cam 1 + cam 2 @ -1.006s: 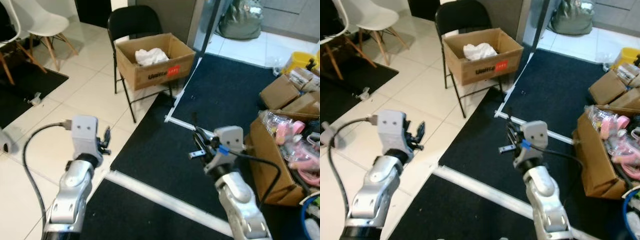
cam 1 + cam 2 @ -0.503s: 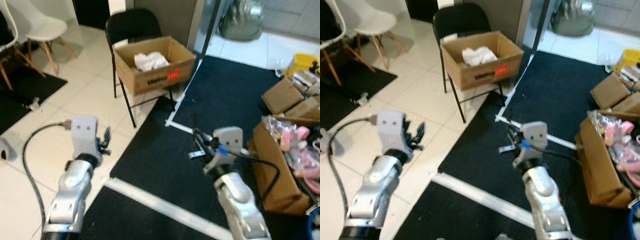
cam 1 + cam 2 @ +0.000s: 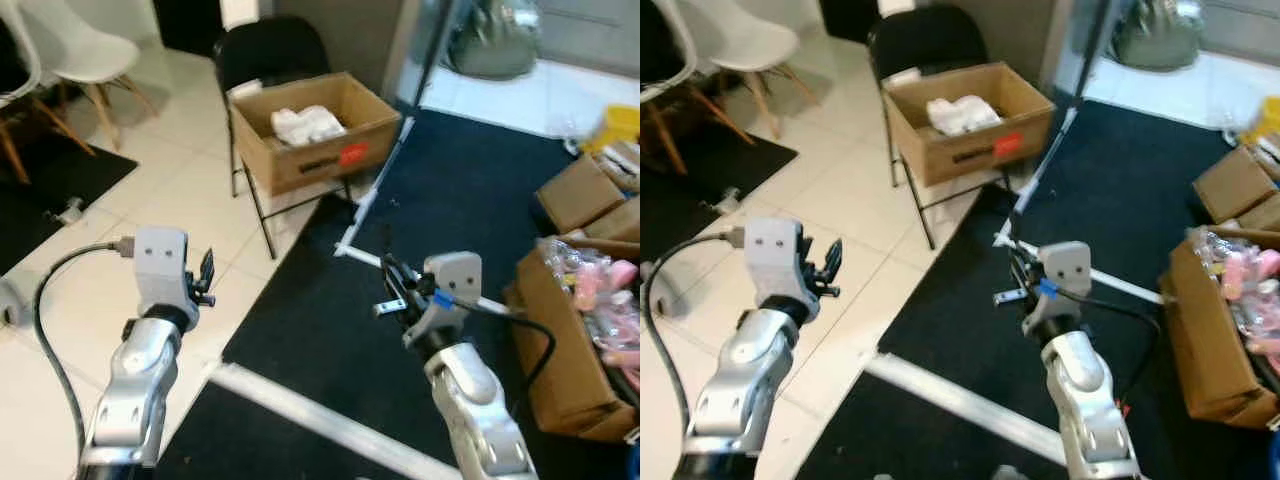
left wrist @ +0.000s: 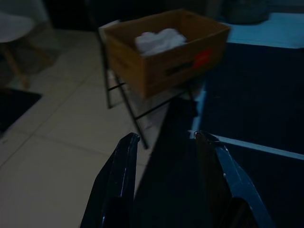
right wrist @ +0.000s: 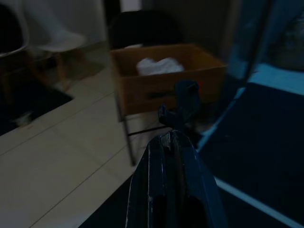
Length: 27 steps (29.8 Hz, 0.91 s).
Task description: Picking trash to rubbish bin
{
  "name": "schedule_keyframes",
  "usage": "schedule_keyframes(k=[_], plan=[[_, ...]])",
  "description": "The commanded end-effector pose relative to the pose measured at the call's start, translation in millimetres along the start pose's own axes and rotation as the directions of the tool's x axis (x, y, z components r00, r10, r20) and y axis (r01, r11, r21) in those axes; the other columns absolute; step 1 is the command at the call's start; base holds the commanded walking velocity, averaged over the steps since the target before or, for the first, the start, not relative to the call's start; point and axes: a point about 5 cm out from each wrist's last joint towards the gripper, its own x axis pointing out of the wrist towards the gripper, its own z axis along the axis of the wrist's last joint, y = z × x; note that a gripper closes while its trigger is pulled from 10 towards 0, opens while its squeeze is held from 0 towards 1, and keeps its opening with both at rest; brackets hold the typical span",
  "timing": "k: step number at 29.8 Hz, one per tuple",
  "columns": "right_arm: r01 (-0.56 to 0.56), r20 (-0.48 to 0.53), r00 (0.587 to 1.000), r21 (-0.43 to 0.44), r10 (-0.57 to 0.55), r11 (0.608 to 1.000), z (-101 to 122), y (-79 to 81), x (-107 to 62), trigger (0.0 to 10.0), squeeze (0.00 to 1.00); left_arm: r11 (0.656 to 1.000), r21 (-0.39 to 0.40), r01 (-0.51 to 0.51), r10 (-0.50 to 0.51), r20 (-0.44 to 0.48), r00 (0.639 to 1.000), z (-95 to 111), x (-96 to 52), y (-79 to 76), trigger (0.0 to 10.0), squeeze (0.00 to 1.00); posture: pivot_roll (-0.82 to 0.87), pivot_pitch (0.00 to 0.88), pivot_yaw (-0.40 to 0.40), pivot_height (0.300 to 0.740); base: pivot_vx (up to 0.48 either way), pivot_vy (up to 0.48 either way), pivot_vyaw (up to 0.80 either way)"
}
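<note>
Pinched between the closed fingers of the right gripper [image 5: 175, 124]: a small dark crumpled piece of trash [image 5: 183, 100], held in the air over the dark blue carpet [image 3: 470, 190], well short of the open brown cardboard box [image 3: 311, 130]. Sitting on the seat of a black folding chair [image 3: 262, 60], that box, with a crumpled white wad [image 3: 308, 124] inside and a red label [image 3: 352, 154] on its front; dark print beside the label too blurred to read. Raised on the tiled-floor side of the box, the left gripper [image 4: 167, 140], fingers apart and holding nothing. Running across the carpet below the box, a white strip [image 3: 330, 425], and another from the chair's foot past the right gripper. Far to the right of the box, a second brown carton [image 3: 560, 340] stuffed with pink packaged goods, with more cartons [image 3: 585, 195] behind it. To the left of the box, a white moulded chair with wooden legs [image 3: 85, 55] beside a black mat [image 3: 50, 180]. Compared with a second ago: same grip on the trash, same raised arms; whole scene shifted a little in frame, box slightly nearer and more central.
</note>
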Motion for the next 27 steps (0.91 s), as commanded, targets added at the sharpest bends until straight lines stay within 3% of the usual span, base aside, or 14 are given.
schedule_keyframes(k=[1, 27], plan=[[-0.006, -0.012, 1.000, 0.009, 0.006, 1.000, -3.2, 4.2, -1.8, 10.0, 0.00, 1.000, 0.010, -0.014, 0.014, -0.030, 0.999, -5.8, -3.0, 4.7, 10.0, 0.00, 0.01, 0.164, -0.004, 0.740, 0.259, 0.000, -0.61], [0.007, -0.010, 1.000, 0.004, -0.006, 1.000, -3.4, 2.5, -1.7, 10.0, 0.00, 1.000, 0.011, -0.007, 0.007, -0.031, 1.000, -5.9, -2.5, 4.4, 10.0, 0.00, 0.00, 0.159, 0.001, 0.740, 0.262, 0.000, -0.54]])
